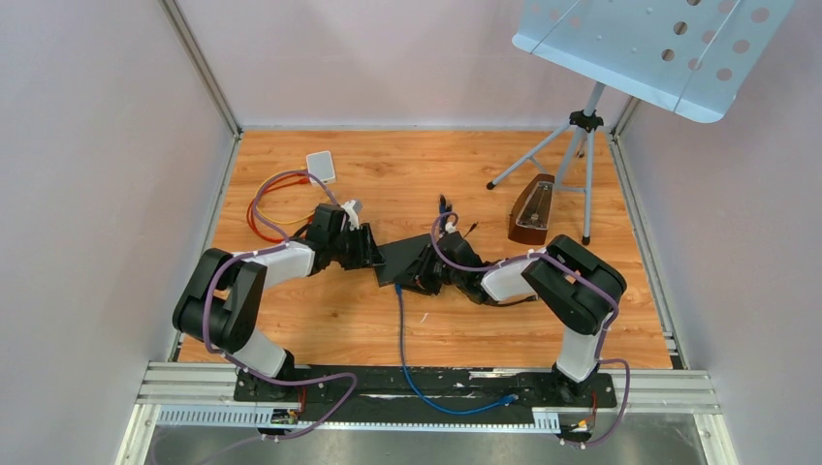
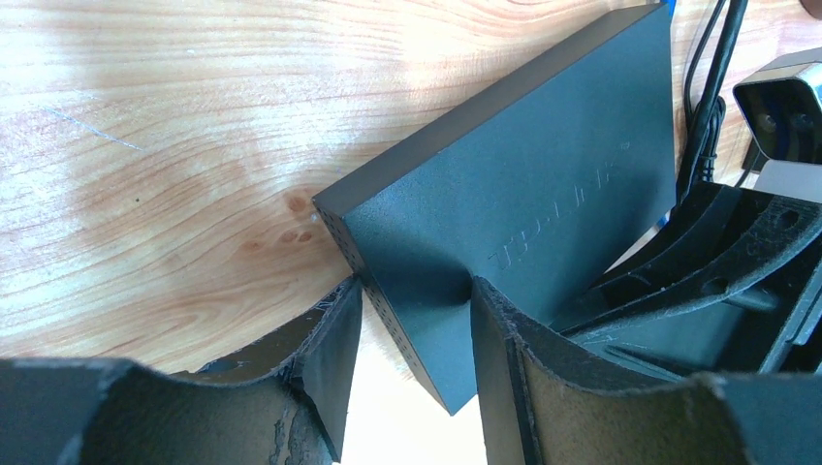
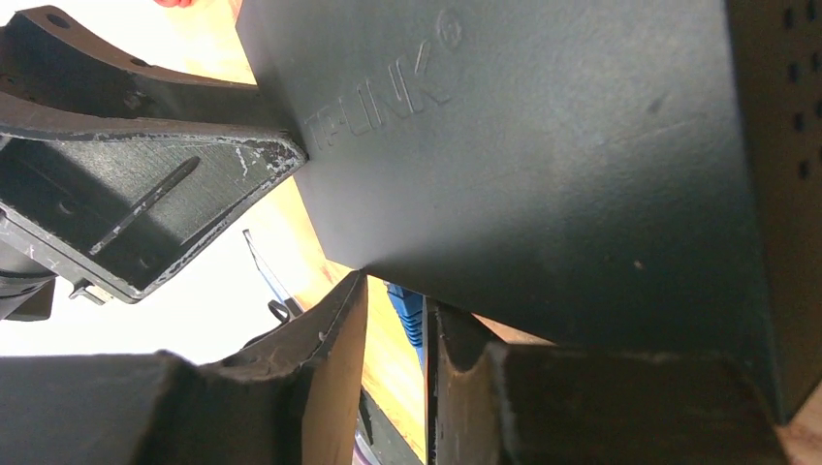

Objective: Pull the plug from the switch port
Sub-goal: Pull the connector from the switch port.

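Black switch point(image 1: 405, 260) is sitting between closing fingers of left end effector point(image 2: 415, 295). Right end effector point(image 3: 395, 300) is narrowly straddling blue plug point(image 3: 408, 322), grip unclear; stuck latch could yank switch free.

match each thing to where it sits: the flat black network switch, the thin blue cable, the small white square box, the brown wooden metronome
Things:
1. flat black network switch
2. thin blue cable
3. small white square box
4. brown wooden metronome

Places:
A. beside the grey tripod legs, far right
B. middle of the wooden table
C. far left, by the orange cable loops
D. running from the switch to the near edge

Pairs: 1-B, 2-D, 3-C, 4-A
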{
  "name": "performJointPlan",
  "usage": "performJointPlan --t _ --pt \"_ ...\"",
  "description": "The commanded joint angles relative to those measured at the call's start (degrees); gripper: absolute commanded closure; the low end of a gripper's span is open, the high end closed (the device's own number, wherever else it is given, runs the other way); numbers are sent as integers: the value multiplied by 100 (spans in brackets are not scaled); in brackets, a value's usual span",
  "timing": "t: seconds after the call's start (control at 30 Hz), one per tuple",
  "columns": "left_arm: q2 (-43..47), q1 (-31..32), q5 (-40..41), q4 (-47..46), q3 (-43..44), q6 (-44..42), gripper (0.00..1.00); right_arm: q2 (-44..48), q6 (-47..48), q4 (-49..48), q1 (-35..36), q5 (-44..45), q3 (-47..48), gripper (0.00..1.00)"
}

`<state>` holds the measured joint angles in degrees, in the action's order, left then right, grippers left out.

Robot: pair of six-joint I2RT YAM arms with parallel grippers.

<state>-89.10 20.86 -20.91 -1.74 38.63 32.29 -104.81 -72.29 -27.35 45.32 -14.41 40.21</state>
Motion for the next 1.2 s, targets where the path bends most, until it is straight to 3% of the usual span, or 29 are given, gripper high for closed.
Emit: performJointPlan --t 0.0,0.17,0.4,0.57,0.73,0.97,1.17 --pt "-147 32 -75 21 -58 -9 47 -169 245 -127 32 255 -201 72" --pt "-153 32 -77 52 -47 -30 48 -156 263 -315 34 211 -274 67" --pt "-130 32 -57 119 -33 -78 49 -119 276 90 33 378 -149 72" --pt "-125 32 -61 138 -19 -89 49 -115 315 -894 30 145 -479 71" --pt "-132 32 -55 147 11 -92 49 -204 288 -1207 31 25 -517 67" --pt "-131 32 -52 147 -3 -118 50 -304 126 -777 3 126 -301 66" --pt "-125 32 -64 147 -10 -120 50 -269 120 -197 3 412 -145 73"
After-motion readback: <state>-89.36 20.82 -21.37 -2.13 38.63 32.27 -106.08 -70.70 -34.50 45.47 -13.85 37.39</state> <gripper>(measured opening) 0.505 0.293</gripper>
